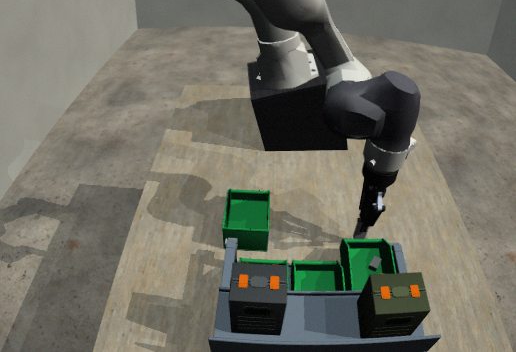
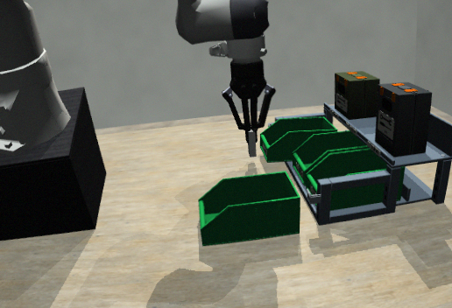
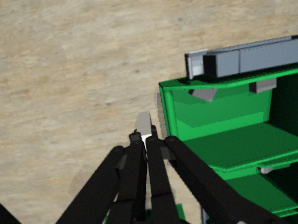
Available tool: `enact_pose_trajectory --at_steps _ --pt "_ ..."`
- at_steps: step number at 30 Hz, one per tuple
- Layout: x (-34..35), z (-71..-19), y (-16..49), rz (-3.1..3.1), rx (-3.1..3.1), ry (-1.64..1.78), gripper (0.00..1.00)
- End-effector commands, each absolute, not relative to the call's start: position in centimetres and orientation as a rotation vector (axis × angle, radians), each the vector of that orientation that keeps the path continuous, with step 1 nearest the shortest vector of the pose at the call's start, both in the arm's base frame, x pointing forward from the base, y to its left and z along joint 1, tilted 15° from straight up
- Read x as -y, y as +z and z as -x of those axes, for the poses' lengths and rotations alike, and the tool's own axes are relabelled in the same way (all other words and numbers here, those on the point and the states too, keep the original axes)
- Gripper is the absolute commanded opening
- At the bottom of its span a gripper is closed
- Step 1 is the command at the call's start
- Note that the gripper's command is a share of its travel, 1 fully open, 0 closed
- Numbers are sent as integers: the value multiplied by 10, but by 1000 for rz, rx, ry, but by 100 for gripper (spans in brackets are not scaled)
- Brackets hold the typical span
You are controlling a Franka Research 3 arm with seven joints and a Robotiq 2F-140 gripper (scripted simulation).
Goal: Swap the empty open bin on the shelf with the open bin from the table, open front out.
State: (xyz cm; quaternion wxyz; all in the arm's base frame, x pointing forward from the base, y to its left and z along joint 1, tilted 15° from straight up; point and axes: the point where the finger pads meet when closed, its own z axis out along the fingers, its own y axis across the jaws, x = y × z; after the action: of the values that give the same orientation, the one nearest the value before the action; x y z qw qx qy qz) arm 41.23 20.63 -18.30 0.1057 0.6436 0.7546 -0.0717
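The hand (image 1: pixel 360 234) (image 2: pixel 251 150) (image 3: pixel 145 120) is clenched on nothing before the parts bin (image 1: pixel 367 259) (image 2: pixel 298 141) (image 3: pixel 225 112), which sits forward in the shelf (image 1: pixel 227 266) (image 2: pixel 322 205) (image 3: pixel 255 59); push it low, straight and gently inward, keeping it level.

green bins (image 1: pixel 247 209) (image 2: pixel 254 222) (image 3: pixel 220 112): four | lidded cases (image 1: pixel 257 314) (image 2: pixel 356 95): two | visible grey blocks (image 1: pixel 374 263) (image 3: pixel 204 94): two | shelf unit (image 1: pixel 295 314) (image 2: pixel 440 183) (image 3: pixel 255 57): one | arm (image 1: pixel 285 4) (image 2: pixel 206 17): one

Background clutter – two upright cases, plus room.
Dark grey case (image 1: pixel 257 316) (image 2: pixel 399 119) and olive case (image 1: pixel 391 311) (image 2: pixel 356 95) stand apart, not touching – two orange latches atop each, pale label on the side; mottled, brown-stained floor (image 1: pixel 100 129), plain grey walls (image 1: pixel 65 39) (image 2: pixel 131 34).
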Motion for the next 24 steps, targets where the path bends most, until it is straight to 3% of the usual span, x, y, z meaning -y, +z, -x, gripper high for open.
enact_pose_trajectory --at_steps 1,24 --pt "-207 -411 -184 -1897 -2223 -209 0" --pt "-209 -428 -184 -1897 -2223 -209 0"
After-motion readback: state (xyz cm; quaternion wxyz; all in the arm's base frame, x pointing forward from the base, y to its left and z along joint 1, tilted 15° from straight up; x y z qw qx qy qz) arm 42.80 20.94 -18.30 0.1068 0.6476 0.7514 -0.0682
